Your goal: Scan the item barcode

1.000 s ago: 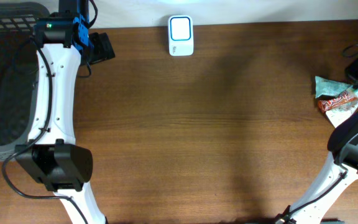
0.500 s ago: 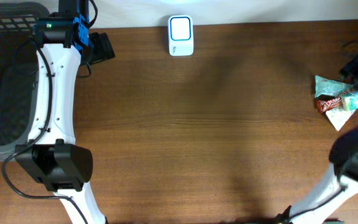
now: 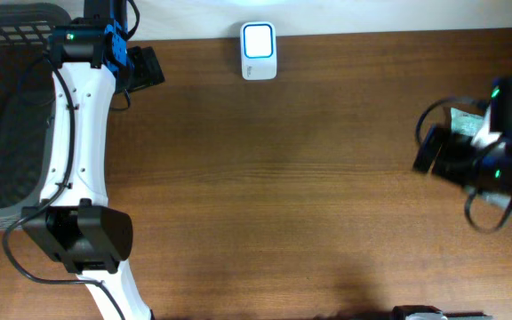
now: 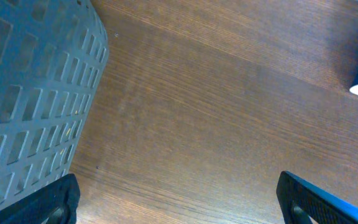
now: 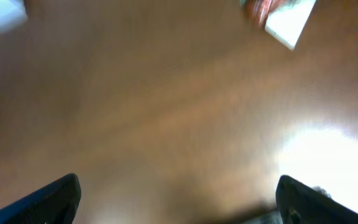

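Note:
The item, a crinkled green, white and red snack packet [image 3: 462, 118], lies on the table at the right edge, mostly covered by my right arm. In the blurred right wrist view the packet [image 5: 279, 15] shows at the top right, far from the fingers. My right gripper [image 3: 428, 149] [image 5: 179, 194] is open with only bare wood between its fingers. The white scanner [image 3: 259, 51] with its lit blue-rimmed window sits at the back centre. My left gripper [image 3: 149, 67] [image 4: 179, 199] is open and empty over the table at the back left, beside the basket.
A dark grey slotted basket [image 3: 7, 107] [image 4: 30, 93] fills the left side of the table. The left arm's white links [image 3: 78, 151] run along the basket's right side. A black cable [image 3: 505, 71] hangs from my right arm.
My right gripper has opened, and its arm has swung left and forward over the packet, which stays on the table. The left arm has not moved.

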`<state>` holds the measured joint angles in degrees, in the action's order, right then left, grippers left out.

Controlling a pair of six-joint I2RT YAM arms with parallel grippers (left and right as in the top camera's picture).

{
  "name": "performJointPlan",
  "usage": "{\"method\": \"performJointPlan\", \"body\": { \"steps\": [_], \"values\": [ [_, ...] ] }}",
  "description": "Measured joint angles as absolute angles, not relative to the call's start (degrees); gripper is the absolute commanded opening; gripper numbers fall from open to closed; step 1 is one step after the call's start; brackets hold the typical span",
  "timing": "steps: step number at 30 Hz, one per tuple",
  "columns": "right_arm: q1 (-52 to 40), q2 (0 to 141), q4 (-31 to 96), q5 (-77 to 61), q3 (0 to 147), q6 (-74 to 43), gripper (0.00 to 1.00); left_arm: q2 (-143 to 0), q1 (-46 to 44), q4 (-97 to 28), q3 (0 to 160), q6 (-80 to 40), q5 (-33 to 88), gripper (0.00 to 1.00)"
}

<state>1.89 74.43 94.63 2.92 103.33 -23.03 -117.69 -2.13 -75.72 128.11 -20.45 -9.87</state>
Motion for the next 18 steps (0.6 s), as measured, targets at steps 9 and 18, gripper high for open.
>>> {"method": "performJointPlan", "body": {
  "steps": [9,18],
  "values": [
    [0.8,74.3,97.0,0.9,102.4,-22.9,0.99,-117.7,-2.1,-75.7,128.1,-20.4,-9.8,0.99],
    [-12.1,69.7,95.9,0.8,96.1,-22.9,0.99,-117.7,-2.1,-75.7,128.1,-20.4,-9.9,0.99]
  ]
}}
